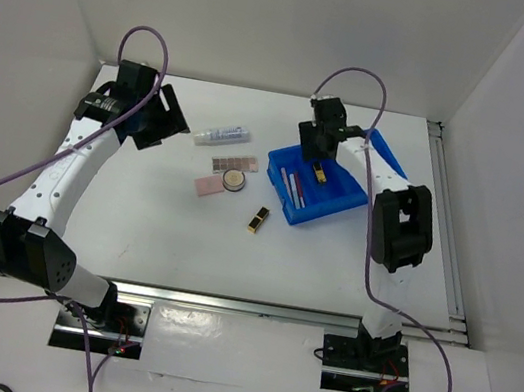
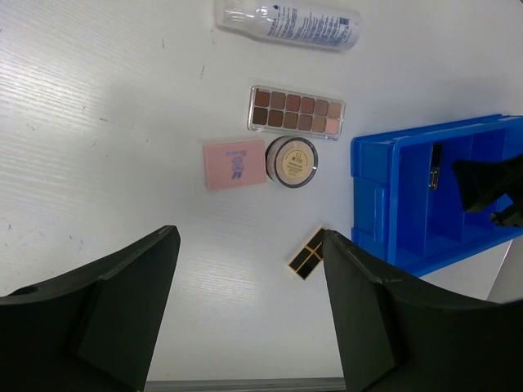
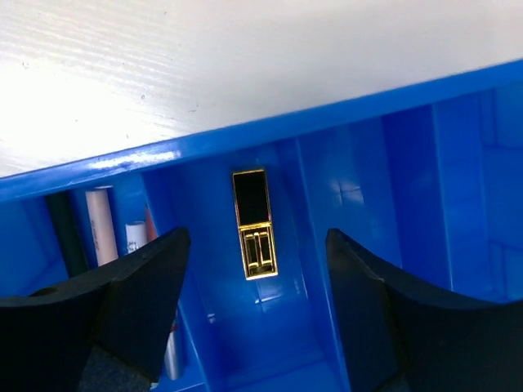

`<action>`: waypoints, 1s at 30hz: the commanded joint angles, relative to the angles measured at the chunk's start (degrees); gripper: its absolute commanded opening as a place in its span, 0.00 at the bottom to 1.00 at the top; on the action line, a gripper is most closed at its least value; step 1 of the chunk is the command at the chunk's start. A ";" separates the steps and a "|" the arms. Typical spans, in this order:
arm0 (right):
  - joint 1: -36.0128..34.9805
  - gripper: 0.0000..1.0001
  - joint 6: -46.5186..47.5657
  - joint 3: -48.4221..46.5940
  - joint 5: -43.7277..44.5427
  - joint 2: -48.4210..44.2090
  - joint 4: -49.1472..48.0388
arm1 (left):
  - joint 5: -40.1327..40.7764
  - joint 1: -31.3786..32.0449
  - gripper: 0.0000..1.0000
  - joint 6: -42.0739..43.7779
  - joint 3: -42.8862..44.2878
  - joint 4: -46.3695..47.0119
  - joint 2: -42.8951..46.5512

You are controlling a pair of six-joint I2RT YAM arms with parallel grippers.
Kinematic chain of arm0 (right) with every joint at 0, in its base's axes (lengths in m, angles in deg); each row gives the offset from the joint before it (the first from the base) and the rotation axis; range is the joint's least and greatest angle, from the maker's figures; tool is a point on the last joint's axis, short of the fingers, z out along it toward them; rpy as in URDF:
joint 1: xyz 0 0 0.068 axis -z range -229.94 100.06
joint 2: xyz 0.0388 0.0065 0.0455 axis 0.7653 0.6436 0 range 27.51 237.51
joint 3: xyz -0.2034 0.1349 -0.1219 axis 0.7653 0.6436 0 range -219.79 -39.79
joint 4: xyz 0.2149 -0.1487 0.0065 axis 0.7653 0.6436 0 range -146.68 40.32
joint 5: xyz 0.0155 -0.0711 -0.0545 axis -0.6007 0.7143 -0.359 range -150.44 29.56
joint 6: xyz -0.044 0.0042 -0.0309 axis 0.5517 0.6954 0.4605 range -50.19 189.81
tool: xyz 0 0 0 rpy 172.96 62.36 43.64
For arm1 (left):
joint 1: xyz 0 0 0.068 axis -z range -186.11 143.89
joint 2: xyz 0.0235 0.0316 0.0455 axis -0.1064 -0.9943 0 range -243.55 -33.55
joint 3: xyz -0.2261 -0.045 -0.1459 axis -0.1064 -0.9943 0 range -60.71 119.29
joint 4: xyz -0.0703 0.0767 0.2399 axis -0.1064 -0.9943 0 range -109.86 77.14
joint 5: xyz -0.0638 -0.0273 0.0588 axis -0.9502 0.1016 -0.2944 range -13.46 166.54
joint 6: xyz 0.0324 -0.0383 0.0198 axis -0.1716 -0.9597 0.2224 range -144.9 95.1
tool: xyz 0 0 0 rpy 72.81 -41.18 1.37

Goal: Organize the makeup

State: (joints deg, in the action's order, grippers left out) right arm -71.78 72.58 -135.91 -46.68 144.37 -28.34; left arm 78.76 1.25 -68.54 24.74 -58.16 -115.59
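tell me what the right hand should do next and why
Probably lift the right hand straight up out of the blue bin. Its fingers stand open, and the black-gold case lies free on the bin floor between them, so that drop looks done; a second case waits on the table.

Top view high behind arms, facing down; left wrist well above table (image 2: 98,122); right wrist close — blue bin (image 3: 458,163) shared.
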 commanded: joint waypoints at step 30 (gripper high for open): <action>-23.95 0.73 -45.84 13.15 -4.18 -4.10 11.83 | 0.77 -0.32 0.84 4.35 -4.85 0.56 6.28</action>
State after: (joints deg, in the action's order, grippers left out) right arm -96.72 27.22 -121.46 -51.12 138.31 -15.60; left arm 78.98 1.25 -65.37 19.78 -58.25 -111.33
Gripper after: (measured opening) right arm 0.729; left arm 0.840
